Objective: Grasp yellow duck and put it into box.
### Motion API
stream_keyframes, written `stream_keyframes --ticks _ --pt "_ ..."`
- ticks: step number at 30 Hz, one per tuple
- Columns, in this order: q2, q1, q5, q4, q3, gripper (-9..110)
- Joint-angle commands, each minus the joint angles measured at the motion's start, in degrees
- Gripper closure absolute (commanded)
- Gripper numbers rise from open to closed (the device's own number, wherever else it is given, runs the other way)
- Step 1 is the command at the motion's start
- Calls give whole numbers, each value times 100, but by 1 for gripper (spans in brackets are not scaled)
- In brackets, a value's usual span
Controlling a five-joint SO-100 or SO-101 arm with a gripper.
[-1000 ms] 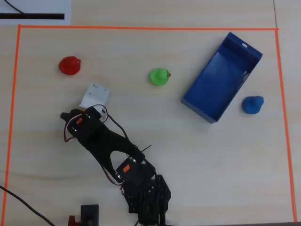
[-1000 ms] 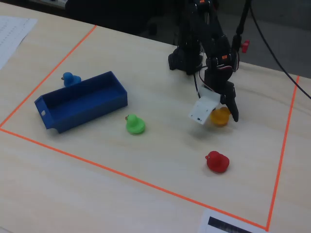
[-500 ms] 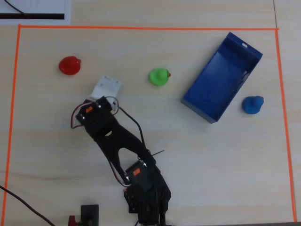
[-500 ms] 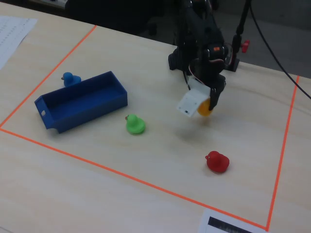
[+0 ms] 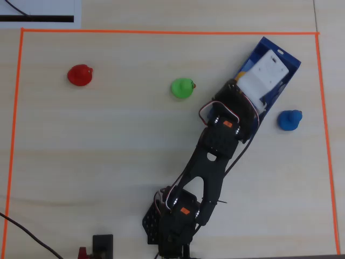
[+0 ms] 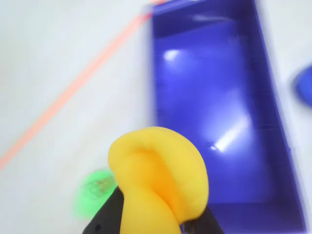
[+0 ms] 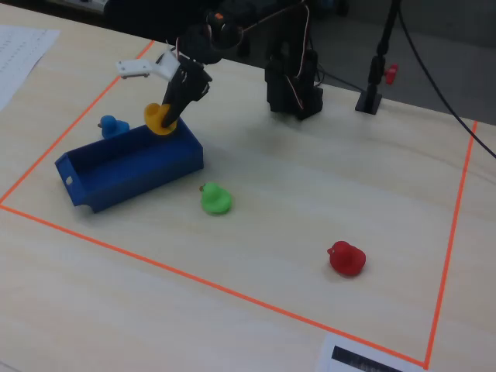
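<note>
Duck gripped and carried to the box, not yet let go.

The hand (image 7: pixel 164 118) pinches the yellow duck (image 7: pixel 159 118) and holds it in the air at the right-hand end of the blue box (image 7: pixel 116 167) in the fixed view; in the wrist view the duck (image 6: pixel 158 180) hangs over the near end wall, and the box (image 6: pixel 214 117) looks empty, though that picture is blurred. Left to do: move over the opening and release. The green duck (image 7: pixel 215 198) sits on the desk (image 7: pixel 310 201) near the box.

blue box (image 6: pixel 219 122) interior open below, green duck (image 7: pixel 215 198) beside it, blue duck (image 7: pixel 112 125) behind
</note>
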Motion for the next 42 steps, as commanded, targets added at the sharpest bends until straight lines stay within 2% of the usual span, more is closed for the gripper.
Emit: stream_keyframes --ticks 1,4,7,10,13,15,16,19,20,24,27,29,30,37,42 --pt "-18 334 -202 -483 211 101" --pt "-35 325 -272 -527 422 101" --pt "9 272 -404 -519 562 71" --pt "62 246 -457 -510 606 61" --pt "105 237 -413 -527 589 58" --pt "176 211 -334 -510 536 59" --pt "264 193 -255 -413 475 63" --pt "932 -123 299 360 246 97" --pt "1257 -308 492 870 149 101" --pt "3366 -1951 958 2997 800 101" --pt "5572 -3647 1020 3806 2637 101" --pt "7172 -4280 835 4148 4052 101" --pt "7910 -4342 659 4377 4632 101" --pt "7972 -3709 -149 3718 6469 101" --pt "7980 -3437 -132 3727 6469 101"
